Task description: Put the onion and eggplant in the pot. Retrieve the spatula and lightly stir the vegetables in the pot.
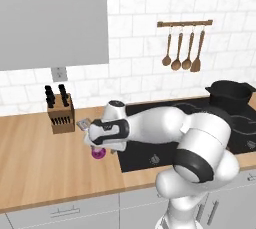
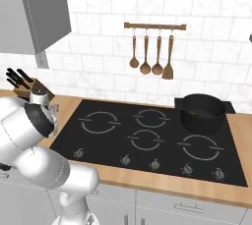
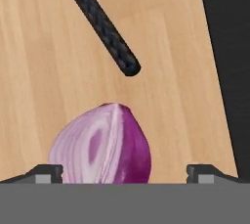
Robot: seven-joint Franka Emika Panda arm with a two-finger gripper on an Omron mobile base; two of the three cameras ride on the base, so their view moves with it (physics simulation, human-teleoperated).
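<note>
Jaws open, straddling the onion point(image 3: 102, 145) on the tabletop point(image 3: 44, 71): light, firm, slick, round, so pinch its widest middle.

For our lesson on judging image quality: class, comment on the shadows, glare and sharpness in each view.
Left base view: even light, soft edges, the onion a small blur under the hand. Right base view: flat lighting, no glare on the black pot. Hand view: the onion's glossy pale patch stands out, the dark rod is crisp, and no cast shadows fall on the counter.

no readable text, stove knob markings perhaps too small
</note>
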